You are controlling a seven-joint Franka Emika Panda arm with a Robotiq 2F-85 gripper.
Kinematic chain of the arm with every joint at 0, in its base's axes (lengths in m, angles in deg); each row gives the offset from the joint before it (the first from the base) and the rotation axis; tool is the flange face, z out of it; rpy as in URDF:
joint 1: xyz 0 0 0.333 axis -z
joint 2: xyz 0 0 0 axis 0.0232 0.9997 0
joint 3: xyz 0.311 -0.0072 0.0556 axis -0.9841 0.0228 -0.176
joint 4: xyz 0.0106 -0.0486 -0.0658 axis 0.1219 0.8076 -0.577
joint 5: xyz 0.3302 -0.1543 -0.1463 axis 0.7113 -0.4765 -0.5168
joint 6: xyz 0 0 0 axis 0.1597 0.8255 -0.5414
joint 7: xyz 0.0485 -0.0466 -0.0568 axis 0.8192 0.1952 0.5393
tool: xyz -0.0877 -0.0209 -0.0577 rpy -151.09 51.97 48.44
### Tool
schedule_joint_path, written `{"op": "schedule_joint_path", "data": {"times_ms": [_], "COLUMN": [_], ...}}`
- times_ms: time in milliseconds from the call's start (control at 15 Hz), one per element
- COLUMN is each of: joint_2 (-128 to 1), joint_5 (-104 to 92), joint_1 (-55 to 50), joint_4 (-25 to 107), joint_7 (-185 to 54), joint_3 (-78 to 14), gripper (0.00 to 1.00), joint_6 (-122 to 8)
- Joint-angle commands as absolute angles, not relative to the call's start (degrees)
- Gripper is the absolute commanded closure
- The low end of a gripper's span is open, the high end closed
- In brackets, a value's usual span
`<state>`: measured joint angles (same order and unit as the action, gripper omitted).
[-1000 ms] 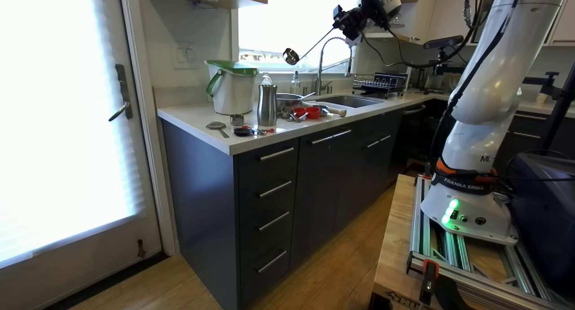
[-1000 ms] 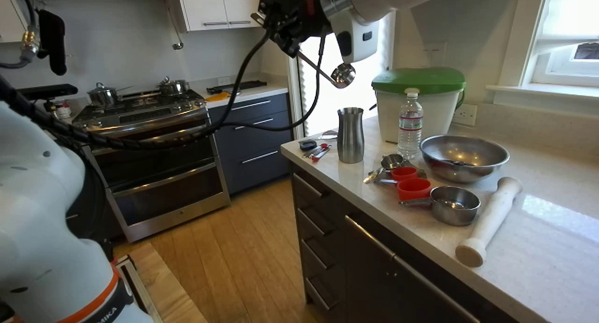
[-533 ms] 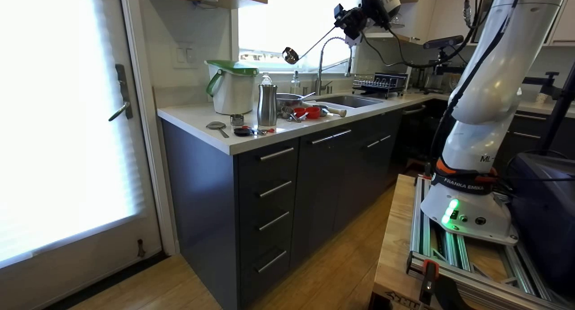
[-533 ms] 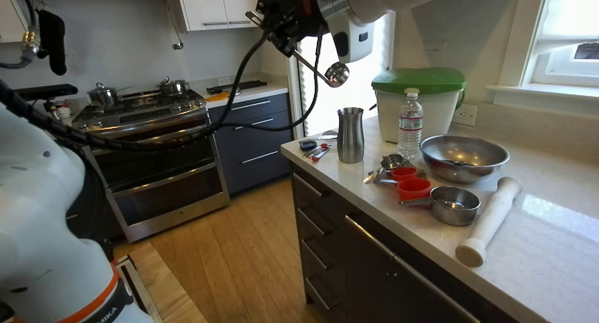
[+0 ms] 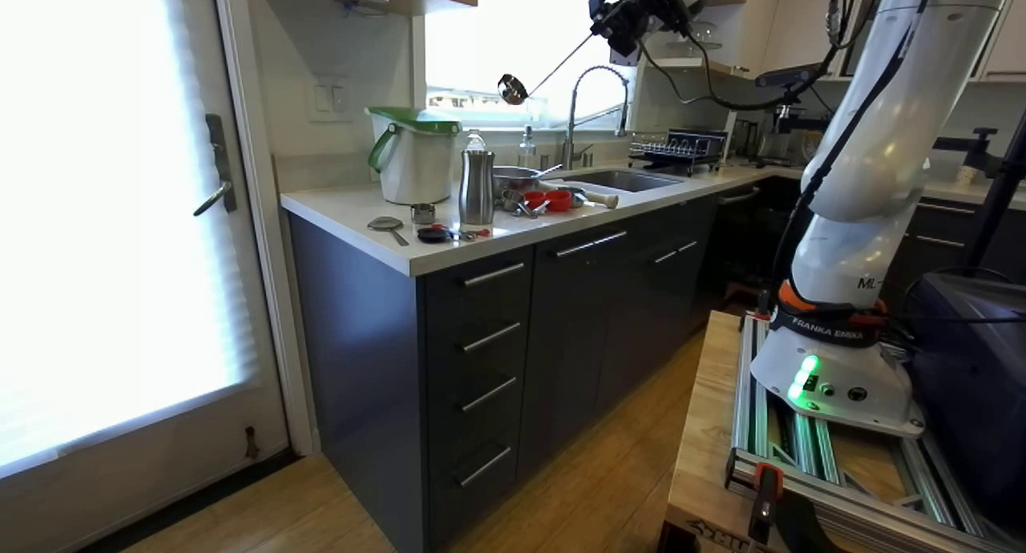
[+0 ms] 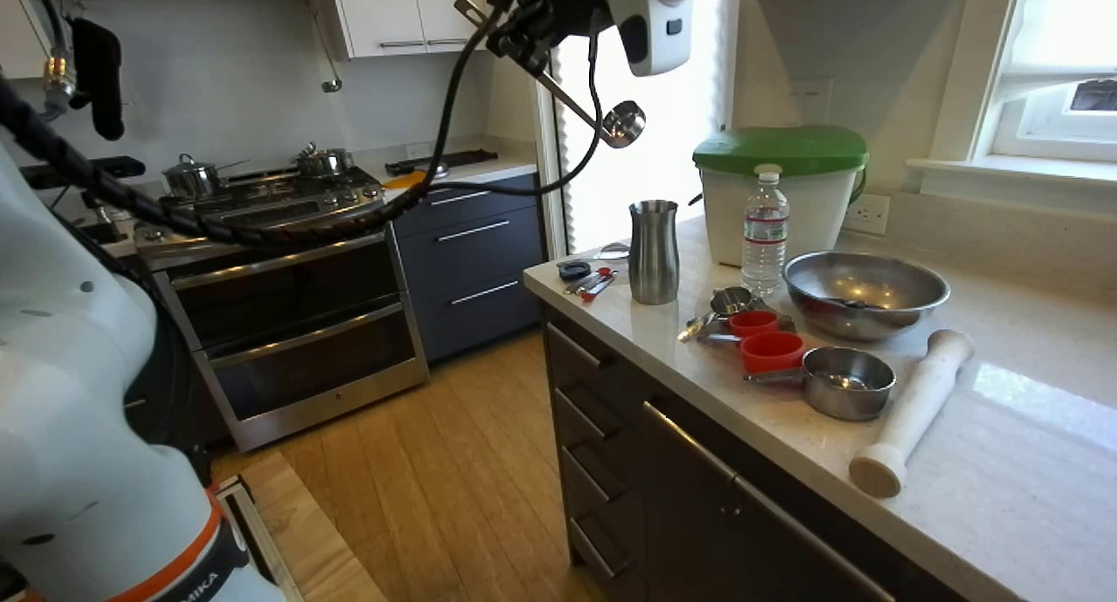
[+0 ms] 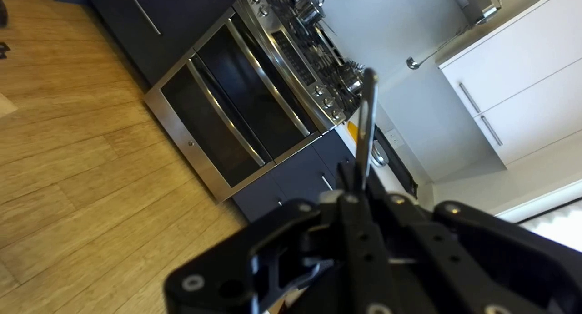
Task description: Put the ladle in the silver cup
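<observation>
the hand (image 6: 524, 55) and ladle (image 6: 625, 124) have risen slightly; the silver cup (image 6: 654, 253) stands unmoved on the tabletop (image 6: 1003, 497). the hand is clamped on the handle, bowl slanting down, higher than the cup. best steepen it, centre the bowl over the mouth, then lower gently.
</observation>
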<state>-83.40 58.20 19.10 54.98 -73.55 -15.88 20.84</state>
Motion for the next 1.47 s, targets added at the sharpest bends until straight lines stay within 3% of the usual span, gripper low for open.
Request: {"op": "schedule_joint_path", "data": {"times_ms": [0,1400], "joint_2": [-82.37,-60.47], "joint_5": [57.72,63.61], "joint_1": [17.62,16.11], "joint_4": [50.87,24.32], "joint_7": [-80.88,-105.18], "joint_3": [-17.55,-21.14], "gripper": [0.99,0.99], "joint_6": [21.40,21.36]}}
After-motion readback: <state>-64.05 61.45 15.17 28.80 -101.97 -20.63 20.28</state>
